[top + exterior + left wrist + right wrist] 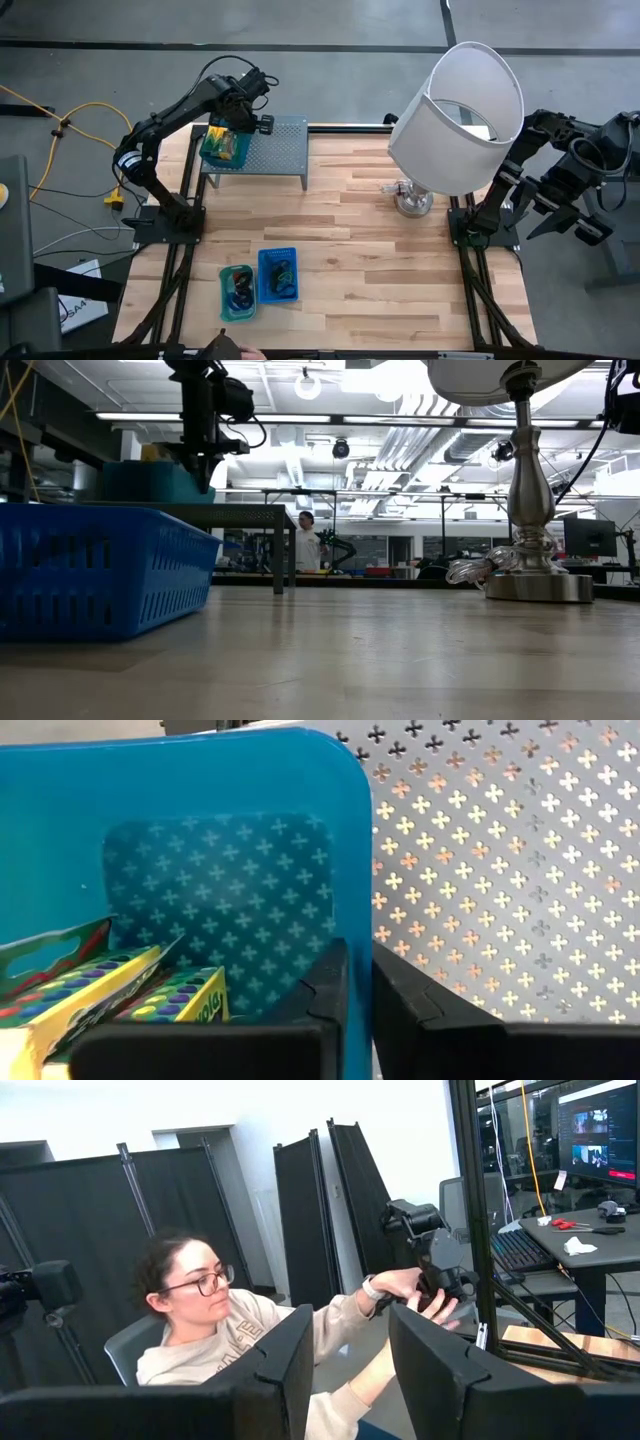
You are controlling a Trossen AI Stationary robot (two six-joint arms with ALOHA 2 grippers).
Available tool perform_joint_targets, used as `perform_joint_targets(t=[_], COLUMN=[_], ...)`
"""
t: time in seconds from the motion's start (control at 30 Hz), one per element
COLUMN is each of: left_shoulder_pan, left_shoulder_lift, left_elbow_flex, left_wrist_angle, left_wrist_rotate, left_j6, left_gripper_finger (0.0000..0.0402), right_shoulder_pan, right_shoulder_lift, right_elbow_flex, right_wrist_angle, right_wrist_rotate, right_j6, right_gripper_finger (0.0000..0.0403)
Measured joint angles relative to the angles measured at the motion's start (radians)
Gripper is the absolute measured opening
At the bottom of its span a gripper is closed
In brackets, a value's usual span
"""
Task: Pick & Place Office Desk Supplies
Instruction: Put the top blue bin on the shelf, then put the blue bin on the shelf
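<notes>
A teal tray [222, 148] stands on the grey perforated rack [278, 150] at the far left. Yellow-green crayon packets [150, 1000] lie in it. My left gripper [360, 955] comes down on the tray's right wall and is shut on it. Near the front edge a blue tray [278, 275] and a second teal tray [237, 290] hold small dark loops and rings. My right gripper [350, 1320] is raised beyond the table's right edge, open, with nothing between its fingers. My left gripper has the teal tray's side wall [352, 920] near a rounded corner, one finger [325, 990] inside the tray and one [400, 1000] outside over the rack. The fingers come steeply from above. The tray's bottom rests flat on the rack.
A big white-shaded lamp [455, 115] leans over the table's far right, its metal base [413, 200] on the wood. Bare wood lies in the middle. A person's hand [225, 348] shows at the near edge, and a person sits beyond the right side.
</notes>
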Motion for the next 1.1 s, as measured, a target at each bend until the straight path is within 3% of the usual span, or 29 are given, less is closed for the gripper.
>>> perform_joint_targets(t=[0.37, 1.1], left_shoulder_pan=[0.006, -0.003], left_shoulder_lift=[0.000, -0.058], left_elbow_flex=[0.000, 0.000], left_wrist_angle=[-0.001, 0.050], left_wrist_rotate=[-0.004, -0.018], left_j6=[0.015, 0.045], left_gripper_finger=[0.0079, 0.0081], right_shoulder_pan=[0.000, 0.000], right_shoulder_lift=[0.000, 0.000], right_elbow_flex=[0.000, 0.000], right_wrist_angle=[0.000, 0.000], right_wrist_rotate=[0.000, 0.000], right_j6=[0.000, 0.000], right_gripper_finger=[0.0120, 0.0120])
